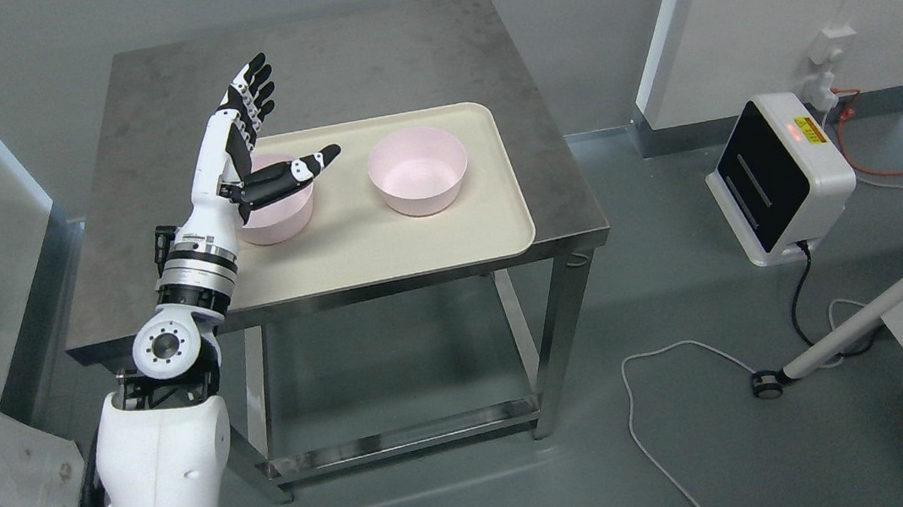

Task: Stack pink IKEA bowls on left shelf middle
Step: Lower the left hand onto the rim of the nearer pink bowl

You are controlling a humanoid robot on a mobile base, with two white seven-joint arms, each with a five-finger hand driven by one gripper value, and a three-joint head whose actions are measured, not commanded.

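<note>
Two pink bowls stand on a beige tray (449,228) on a steel table (144,93). The right bowl (418,170) sits in plain view, apart from the hand. The left bowl (281,213) is partly hidden behind my left hand (279,120). That hand hovers over it, fingers (253,89) stretched up and thumb pointing right across the bowl's rim. It is open and holds nothing. My right arm does not show.
The table has a low frame shelf (405,442) underneath. A white and black device (779,178) with cables sits on the floor at right. White panels stand at far left and at the right edge.
</note>
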